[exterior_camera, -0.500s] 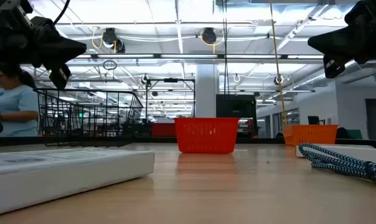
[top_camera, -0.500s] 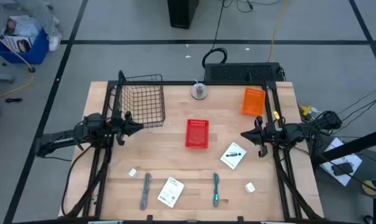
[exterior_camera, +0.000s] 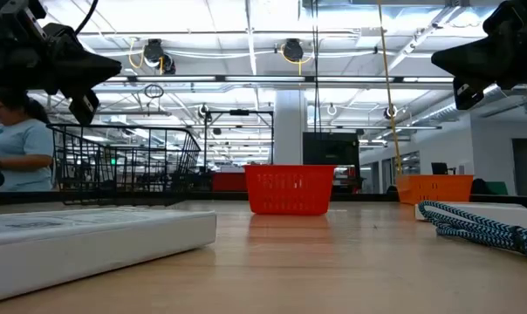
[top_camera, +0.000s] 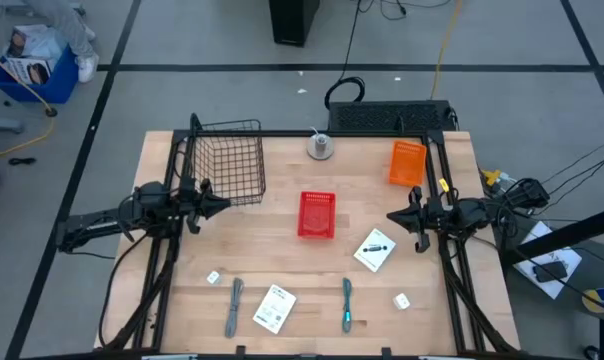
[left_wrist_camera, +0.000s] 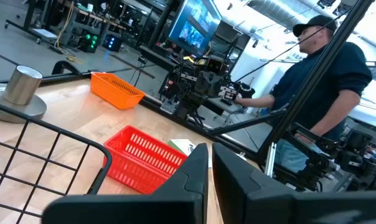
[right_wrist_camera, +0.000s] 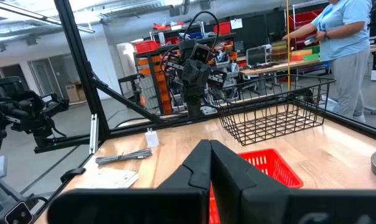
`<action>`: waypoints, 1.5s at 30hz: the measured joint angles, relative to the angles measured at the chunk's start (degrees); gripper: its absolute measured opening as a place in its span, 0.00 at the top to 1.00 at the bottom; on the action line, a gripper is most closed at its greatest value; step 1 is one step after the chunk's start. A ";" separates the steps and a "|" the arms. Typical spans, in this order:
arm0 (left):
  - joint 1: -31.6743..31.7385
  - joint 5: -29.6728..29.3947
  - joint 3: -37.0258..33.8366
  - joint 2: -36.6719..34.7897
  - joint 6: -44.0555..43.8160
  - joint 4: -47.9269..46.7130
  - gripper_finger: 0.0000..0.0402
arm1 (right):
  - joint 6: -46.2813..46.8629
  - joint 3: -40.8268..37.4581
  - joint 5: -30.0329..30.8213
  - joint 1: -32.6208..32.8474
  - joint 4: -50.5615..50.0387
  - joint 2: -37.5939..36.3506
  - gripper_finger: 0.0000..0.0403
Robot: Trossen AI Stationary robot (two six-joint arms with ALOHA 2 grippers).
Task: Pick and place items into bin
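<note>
The red bin (top_camera: 317, 214) stands near the middle of the wooden table (top_camera: 162, 300), and everything else is best placed from it. The left gripper (top_camera: 214, 204) hangs in the air well to the left of the red bin, its fingers (left_wrist_camera: 194, 171) drawn almost together with only a thin gap between them and nothing held. The right gripper (top_camera: 395, 215) hangs on the opposite side, nearer the bin, and its fingers (right_wrist_camera: 203, 165) are likewise nearly closed on nothing. A black wire basket (top_camera: 226, 160) stands behind the left gripper, up and left of the red bin; a small metal cylinder on a round base (top_camera: 321, 146) sits straight behind the bin at the far edge, and an orange bin (top_camera: 407, 162) lies to the far right of it. The items are all in front of the red bin, untouched: one white packet (top_camera: 375, 250) lies just right of the bin's near corner, under the right gripper's reach, a second white packet (top_camera: 274, 308) lies near the front edge, the grey bundled cable (top_camera: 234, 305) is left of that packet and the teal bundled cord (top_camera: 347, 303) right of it, with one white block (top_camera: 213, 277) to the far left and another white block (top_camera: 402, 300) to the far right. People stand in the room beyond the table.
</note>
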 joint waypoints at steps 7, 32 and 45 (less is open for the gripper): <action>0.00 0.00 0.00 -0.02 0.00 0.01 0.94 | 0.00 0.00 -0.01 0.02 -0.01 -0.01 1.00; 0.02 -0.02 0.00 0.00 0.00 0.00 0.94 | 0.00 0.01 -0.01 0.00 0.01 0.00 1.00; 0.01 -0.01 0.00 0.00 0.00 0.00 0.94 | 7.91 0.00 -0.08 0.00 0.26 -0.01 1.00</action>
